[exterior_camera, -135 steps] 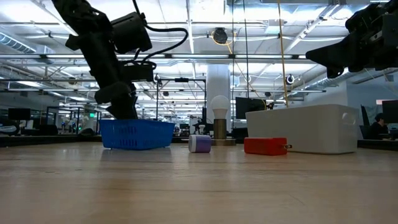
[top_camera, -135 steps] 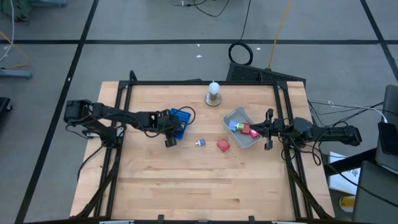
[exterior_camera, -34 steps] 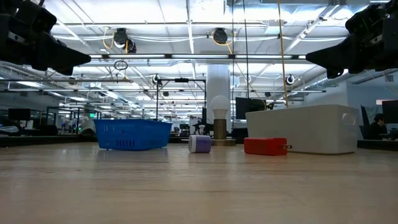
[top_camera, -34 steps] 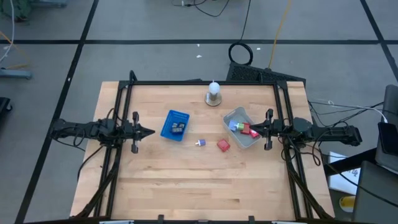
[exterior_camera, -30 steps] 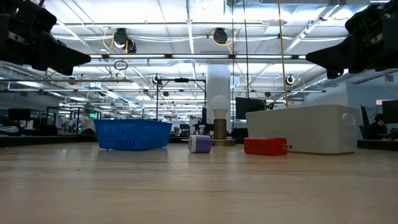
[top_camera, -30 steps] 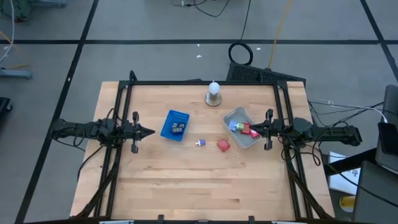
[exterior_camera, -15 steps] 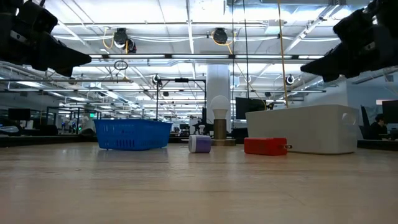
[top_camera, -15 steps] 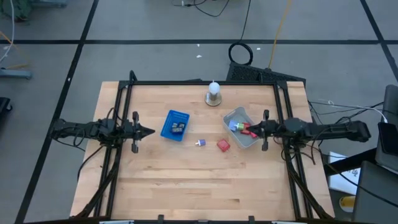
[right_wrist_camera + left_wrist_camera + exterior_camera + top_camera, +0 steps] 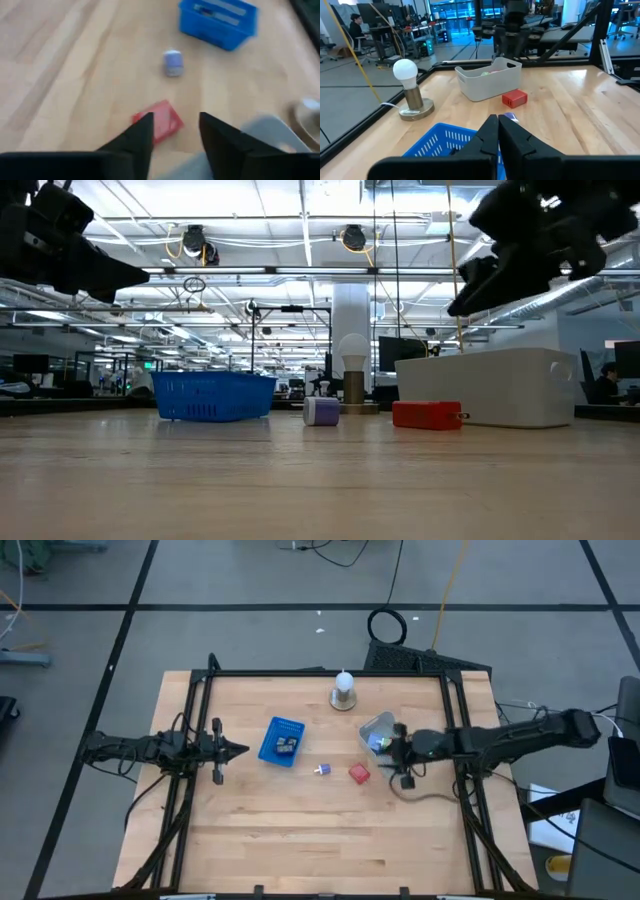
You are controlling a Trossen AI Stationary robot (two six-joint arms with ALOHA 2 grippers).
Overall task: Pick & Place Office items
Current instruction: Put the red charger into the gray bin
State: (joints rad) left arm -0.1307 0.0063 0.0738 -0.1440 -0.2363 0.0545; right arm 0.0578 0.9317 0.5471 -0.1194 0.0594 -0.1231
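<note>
we're reaching for the flat red square block (image 9: 359, 774) on the counter w/ right tool (image 9: 175, 131), fingers apart, empty. next: lower, straddle, close. left tool (image 9: 498, 131) shut, parked.

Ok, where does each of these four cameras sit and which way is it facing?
High: overhead, straight down; both arms, table.
Low: table height, level across; both arms overhead, blue basket.
Left wrist: past shut left pincer toward grey tray.
Right wrist: down past open right pincer at red block.
Shared: red block and basket show in all four.

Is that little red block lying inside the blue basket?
No, the red block lies on the bare table, apart from the blue basket, beside the grey tray.
</note>
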